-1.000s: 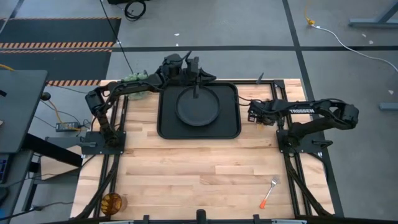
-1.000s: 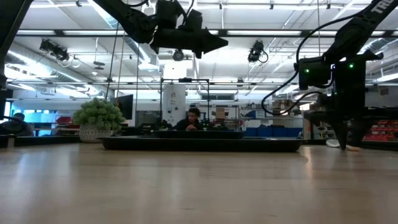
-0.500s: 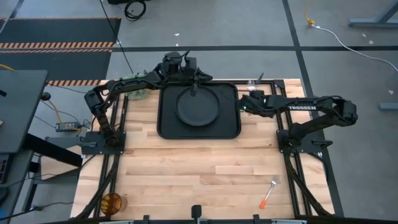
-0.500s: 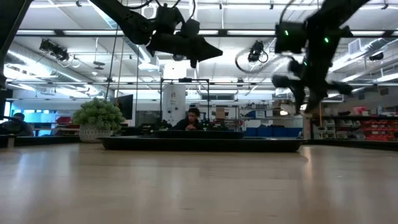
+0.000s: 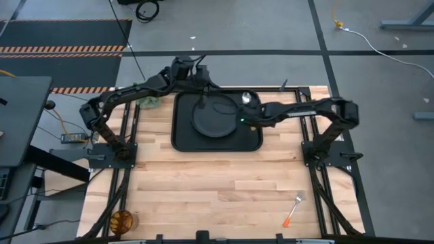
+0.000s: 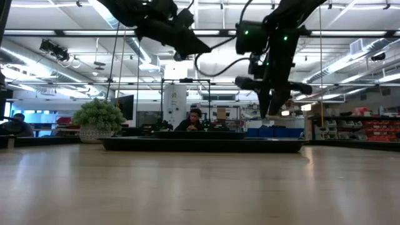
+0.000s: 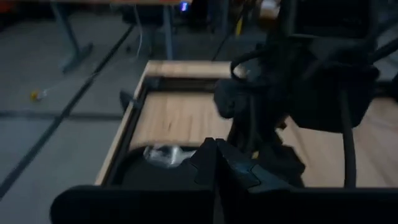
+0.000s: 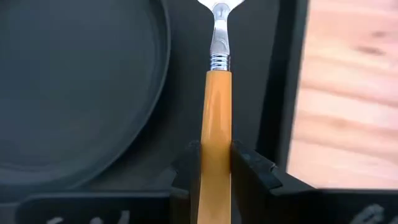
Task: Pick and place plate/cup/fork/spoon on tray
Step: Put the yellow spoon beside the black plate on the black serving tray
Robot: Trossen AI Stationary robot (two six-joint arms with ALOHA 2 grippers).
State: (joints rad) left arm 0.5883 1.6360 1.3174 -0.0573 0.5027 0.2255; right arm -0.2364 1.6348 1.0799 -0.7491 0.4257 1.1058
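Swinging in from the table's right edge, the right gripper (image 5: 239,121) now hangs over the tray (image 5: 182,139), beside the plate (image 5: 211,116). Right wrist view: jaws clamp the spoon (image 8: 216,134) by its orange handle. Left gripper (image 5: 201,103): jaws closed

Big open robotics lab / industrial hall. Exposed ceiling with strip lights (image 6: 94,12) and hanging cameras (image 6: 53,49), shelving with red bins (image 6: 375,128) along the far wall, a person (image 6: 195,119) at a workstation. Grey concrete floor with hazard-striped mats (image 5: 61,49), loose cables (image 5: 380,44), wooden bench (image 5: 203,183) on metal framing.
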